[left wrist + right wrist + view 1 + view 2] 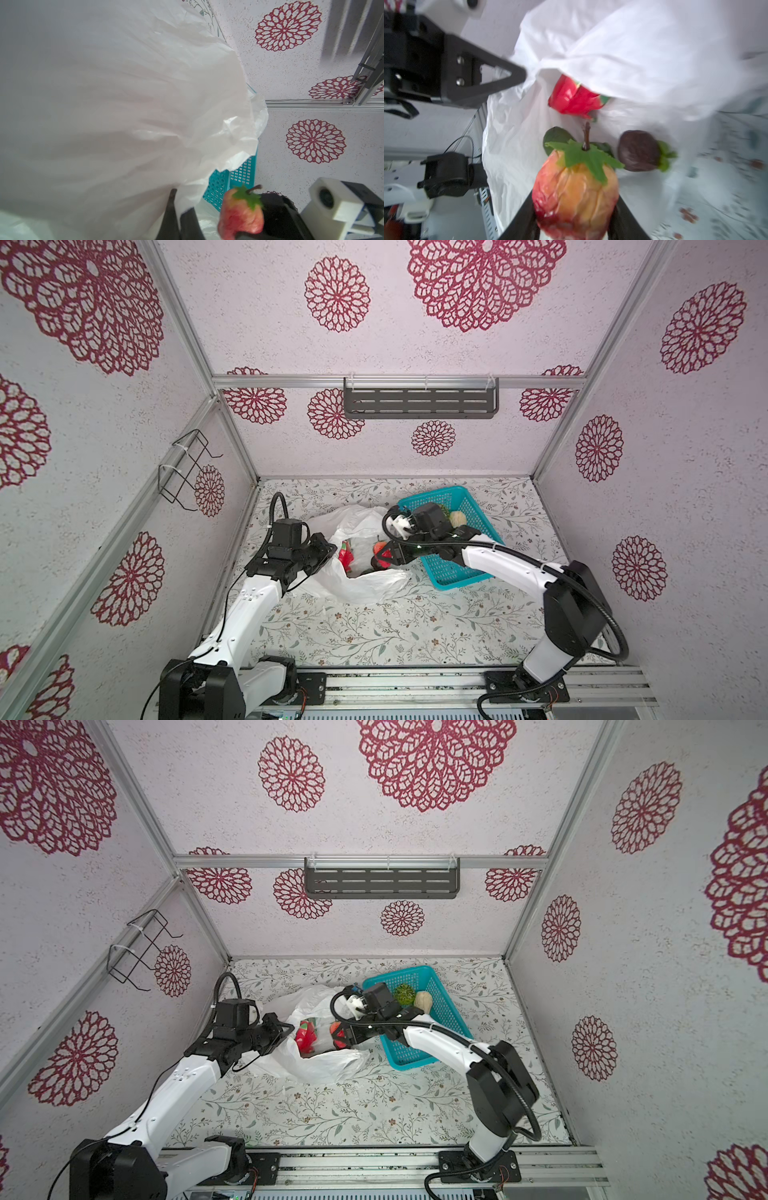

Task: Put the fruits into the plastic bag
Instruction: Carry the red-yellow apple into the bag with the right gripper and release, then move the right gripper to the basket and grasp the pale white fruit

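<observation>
Left hand: we see the left hand (330,548) shut tight on the bag's rim, at the bag's 9 o'clock side in both top views. In the right wrist view its fingers (518,75) pinch the white film.

Right hand: the right hand (575,199) holds the strawberry, one finger on each flank. It reaches in from the bag's 3 o'clock side.

Strawberry: we find the strawberry (575,191) stem-up between the fingers, at the bag's mouth and clear of the film behind it. It is red and orange with a green leaf cap.

Bag: the bag (361,585) lies crumpled on the counter (374,635), its mouth open toward the right hand.

Inside the bag: we see a red-and-green piece (575,99) under the upper fold and a purple ball (636,150) near it. A dark green piece (555,136) lies just behind the strawberry's leaf, partly hidden.

Basket: the teal basket (407,1056) stands at 3 o'clock of the bag, just beside it.

Inside the basket: a green ball (404,994) and a beige lump (423,1002) sit side by side at the basket's 12 o'clock end. We cannot tell whether they touch.
</observation>
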